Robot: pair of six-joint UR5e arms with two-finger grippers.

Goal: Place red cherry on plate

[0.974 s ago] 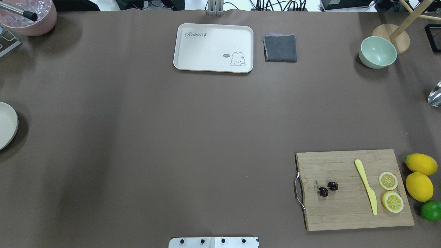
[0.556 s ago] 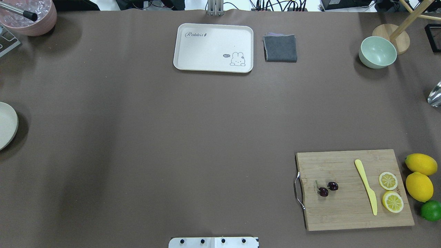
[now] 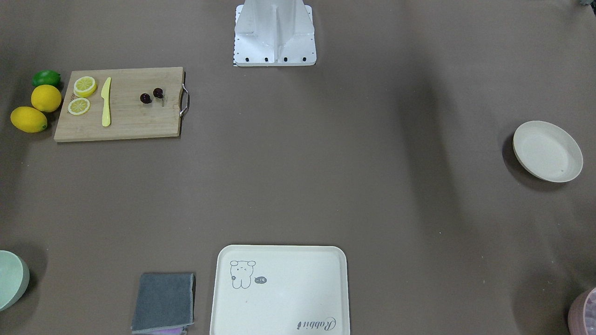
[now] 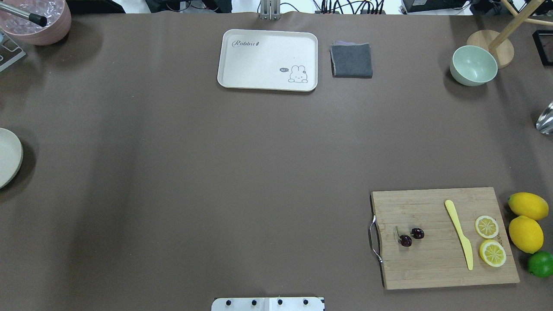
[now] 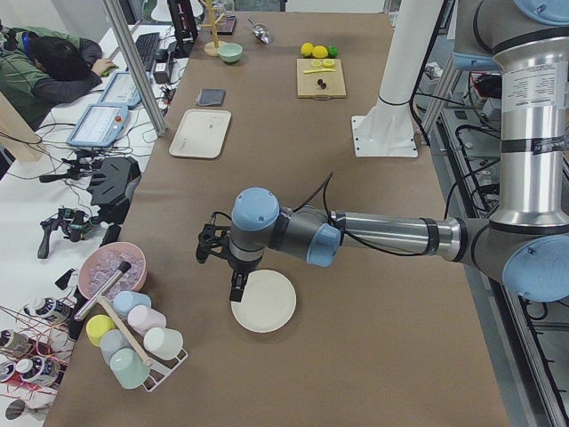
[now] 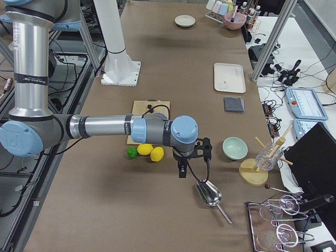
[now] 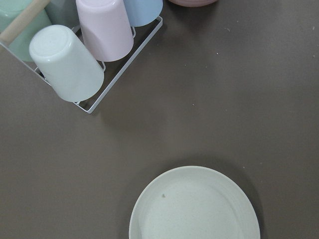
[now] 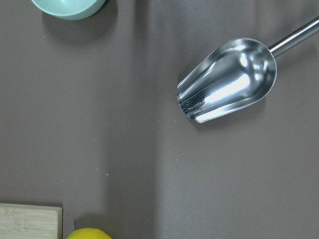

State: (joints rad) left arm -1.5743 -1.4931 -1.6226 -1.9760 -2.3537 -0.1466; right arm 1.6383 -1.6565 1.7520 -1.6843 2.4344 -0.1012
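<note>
The red cherry [image 4: 410,236] is a dark pair lying on the left part of a wooden cutting board [image 4: 432,268]; it also shows in the front view [image 3: 152,96]. The cream plate [image 3: 547,150] rests bare at the table's far left edge [image 4: 6,157]. In the exterior left view my left gripper [image 5: 236,289] hangs over the plate's [image 5: 264,301] rim; the left wrist view shows the plate [image 7: 194,204] below. My right gripper [image 6: 181,171] hovers beyond the lemons, near a metal scoop. I cannot tell whether either gripper is open or shut.
On the board lie a yellow knife [image 4: 459,234] and two lemon slices [image 4: 487,226]. Two lemons [image 4: 526,233] and a lime [image 4: 541,263] sit beside it. A rabbit tray [image 4: 268,59], grey cloth [image 4: 351,60], mint bowl [image 4: 473,65], scoop [image 8: 229,82] and cup rack [image 7: 94,50] line the edges.
</note>
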